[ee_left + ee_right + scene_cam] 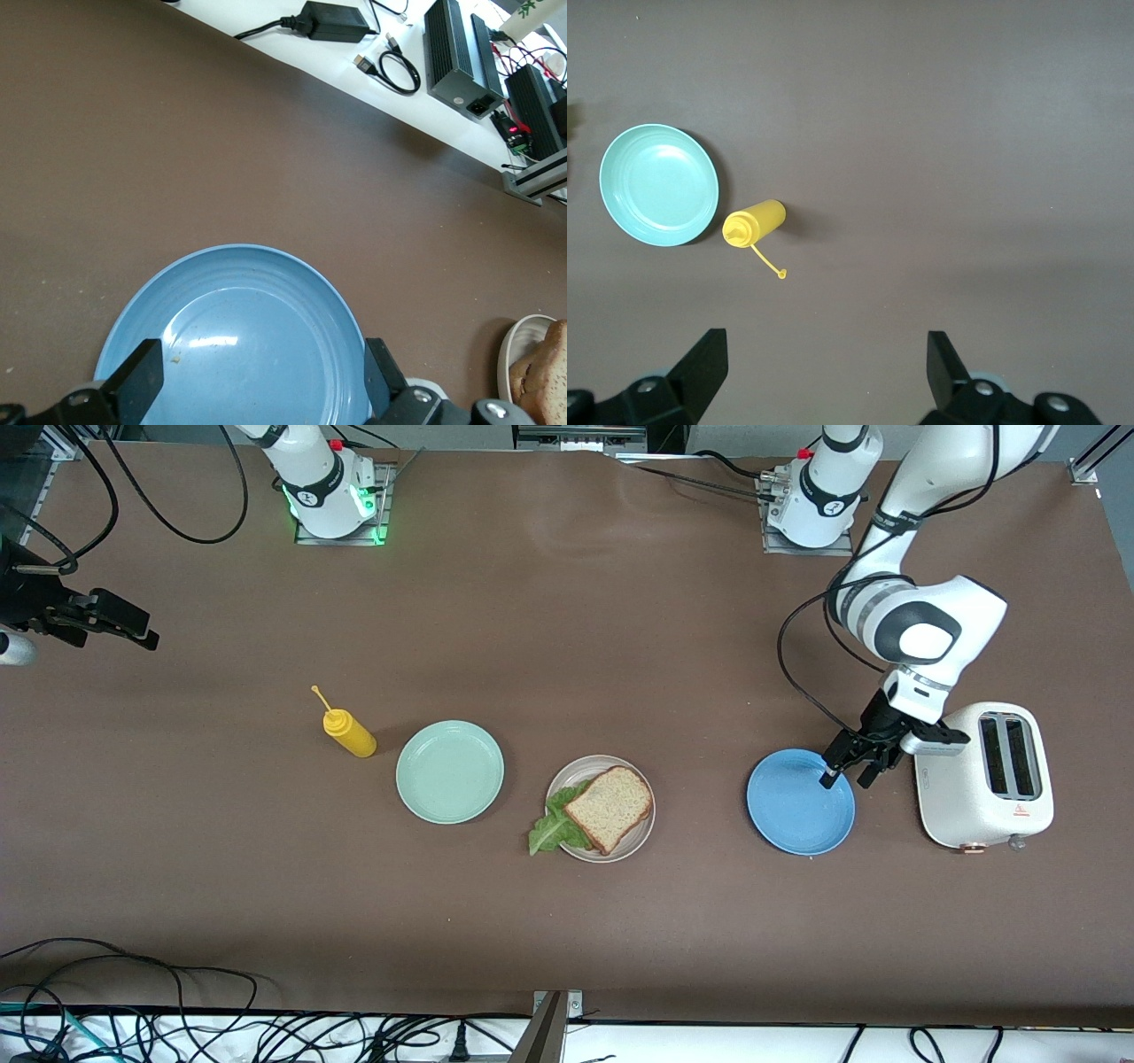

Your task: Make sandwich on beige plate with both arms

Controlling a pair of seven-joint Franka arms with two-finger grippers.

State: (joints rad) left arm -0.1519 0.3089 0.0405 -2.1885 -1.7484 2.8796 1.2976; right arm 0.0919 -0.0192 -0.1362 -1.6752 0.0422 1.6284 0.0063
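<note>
On beige plate: bread hides most lettuce | second slice unseen

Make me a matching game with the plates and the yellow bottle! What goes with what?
Things:
1. beige plate
2. blue plate
3. mint-green plate
4. yellow bottle

Clues:
A. lying on its side beside the mint-green plate
B. nothing on it, between the bottle and the beige plate
C. has bread and lettuce on it
D. the left gripper is over its edge, jaws open, next to the toaster

Pairs: 1-C, 2-D, 3-B, 4-A

The right gripper waits with open jaws at its arm's end of the table.
</note>
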